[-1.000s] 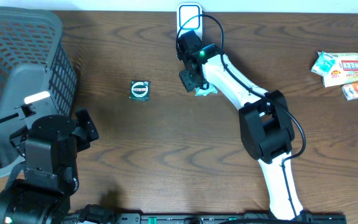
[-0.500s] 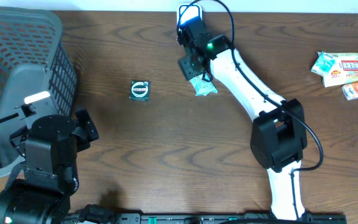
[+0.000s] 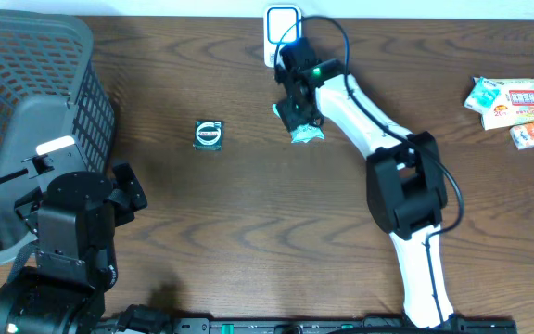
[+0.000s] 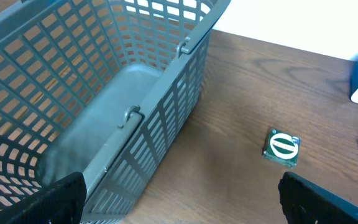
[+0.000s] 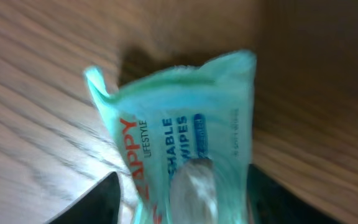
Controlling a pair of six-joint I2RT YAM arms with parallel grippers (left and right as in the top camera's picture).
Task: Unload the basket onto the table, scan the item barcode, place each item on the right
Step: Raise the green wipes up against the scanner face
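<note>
Packet of wipes on the counter, upper centre of the overhead view, just below and a little right of the scanner. Pale green, crumpled, partly hidden by the right fingers above it. White right arm running down to the lower right of the frame.

In the right wrist view, packet filling the middle, blurred, blue and red lettering readable in part. Dark right fingers at the bottom edge, one on each side of the packet and close against it. Partly closed around it; cannot tell through the blur whether actually pinching it.

Left fingers spread wide, seen as dark tips in the two bottom corners of the left wrist view. Grey basket ahead of them at left, small green tin at right on the bare counter.

From overhead, basket in the upper left corner, left arm below it. Tin between basket and packet, apart from both. Snacks at the far right edge, well apart from everything else.
</note>
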